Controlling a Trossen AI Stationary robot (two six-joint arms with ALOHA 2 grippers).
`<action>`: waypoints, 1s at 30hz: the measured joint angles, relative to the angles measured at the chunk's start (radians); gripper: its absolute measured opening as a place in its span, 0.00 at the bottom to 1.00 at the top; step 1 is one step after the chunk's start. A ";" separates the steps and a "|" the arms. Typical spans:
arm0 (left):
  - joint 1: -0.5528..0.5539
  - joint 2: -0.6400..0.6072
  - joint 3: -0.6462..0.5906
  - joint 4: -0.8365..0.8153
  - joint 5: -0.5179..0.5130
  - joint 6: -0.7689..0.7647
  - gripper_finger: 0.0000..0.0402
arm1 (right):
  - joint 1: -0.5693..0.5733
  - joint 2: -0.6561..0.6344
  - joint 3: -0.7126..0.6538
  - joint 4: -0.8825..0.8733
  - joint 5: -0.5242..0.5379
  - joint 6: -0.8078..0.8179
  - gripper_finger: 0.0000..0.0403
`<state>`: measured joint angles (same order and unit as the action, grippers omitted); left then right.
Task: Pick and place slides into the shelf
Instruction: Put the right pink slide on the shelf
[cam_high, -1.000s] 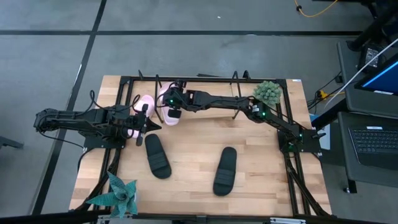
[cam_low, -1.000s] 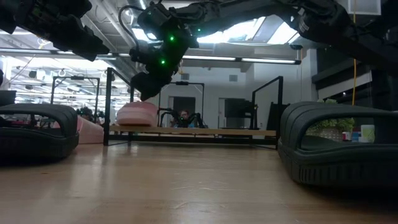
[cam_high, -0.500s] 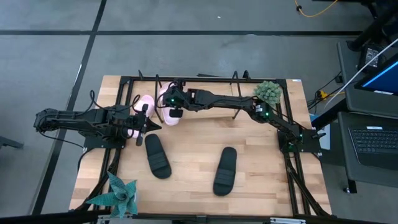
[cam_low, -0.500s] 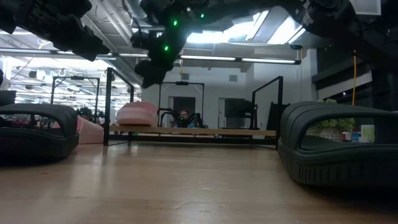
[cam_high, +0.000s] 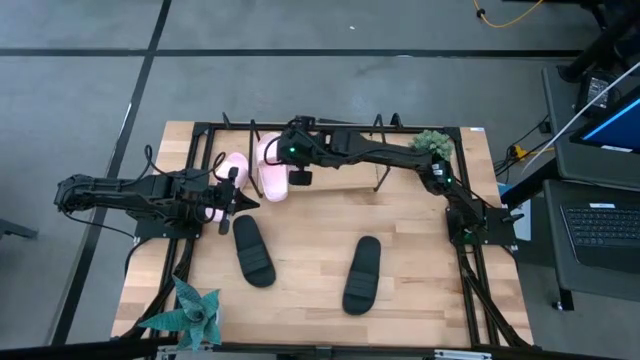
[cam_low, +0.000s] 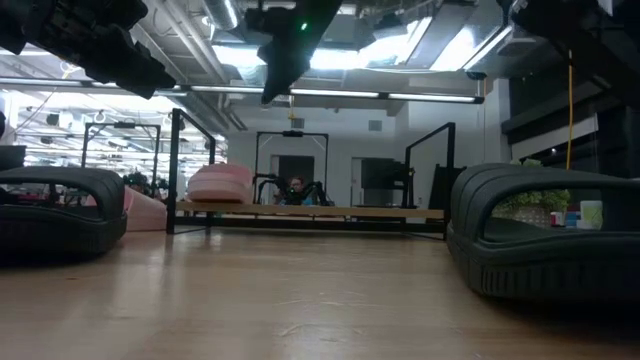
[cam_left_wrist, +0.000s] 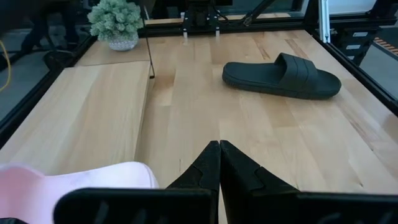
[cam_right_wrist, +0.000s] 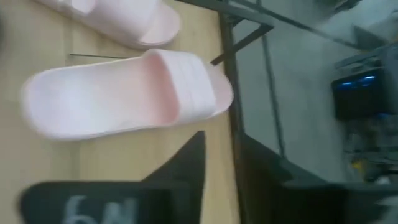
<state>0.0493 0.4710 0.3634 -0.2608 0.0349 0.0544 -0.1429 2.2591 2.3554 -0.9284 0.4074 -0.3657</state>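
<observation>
Right hand (cam_high: 297, 166) risen, empty, spread unclear, beside smooth rounded pink slide (cam_high: 270, 168)

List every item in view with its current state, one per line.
Pink slide: on the shelf, released.
Second pink slide: beside it, at the shelf's end.
Two black slides: flat on the table.
Right claw: raised, empty.
Left claw: shut, empty.
</observation>
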 joint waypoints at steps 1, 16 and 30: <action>0.000 0.000 0.000 0.001 0.000 0.000 0.00 | 0.000 -0.011 0.000 -0.012 -0.015 0.017 0.13; 0.000 0.000 0.000 0.000 0.000 0.001 0.00 | -0.003 -0.037 -0.166 -0.031 -0.332 0.145 0.01; 0.000 0.000 0.000 0.000 0.000 0.002 0.00 | 0.004 -0.036 -0.440 0.224 -0.435 0.134 0.00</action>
<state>0.0490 0.4709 0.3634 -0.2605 0.0349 0.0559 -0.1391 2.2234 1.9155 -0.7043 -0.0276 -0.2321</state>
